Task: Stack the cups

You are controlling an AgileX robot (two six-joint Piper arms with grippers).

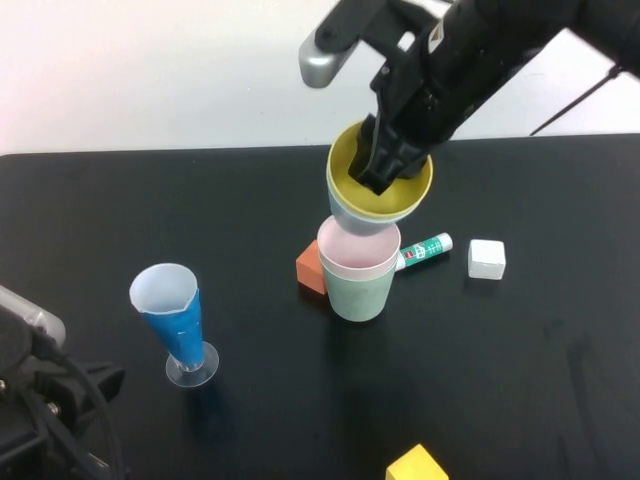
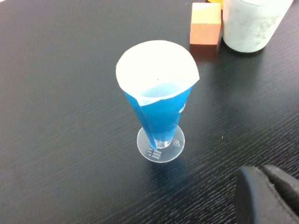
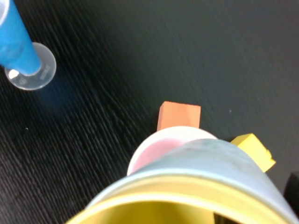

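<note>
My right gripper [image 1: 383,172] is shut on the rim of a yellow cup [image 1: 412,188], with one finger inside it. That cup sits nested in a light blue cup [image 1: 352,214], and both hang tilted in the air. Directly below them a pink cup [image 1: 356,250] stands nested in a green cup [image 1: 358,295] on the black table. In the right wrist view the yellow rim [image 3: 140,210] and the blue wall [image 3: 210,163] fill the foreground above the pink cup [image 3: 156,151]. My left gripper [image 2: 264,186] is shut and empty, low at the near left.
A blue-wrapped cone glass [image 1: 175,315] on a clear foot stands at the left. An orange block [image 1: 312,268] touches the green cup's left side. A glue stick [image 1: 425,250] and a white block [image 1: 487,258] lie to the right. A yellow block [image 1: 417,465] sits at the front edge.
</note>
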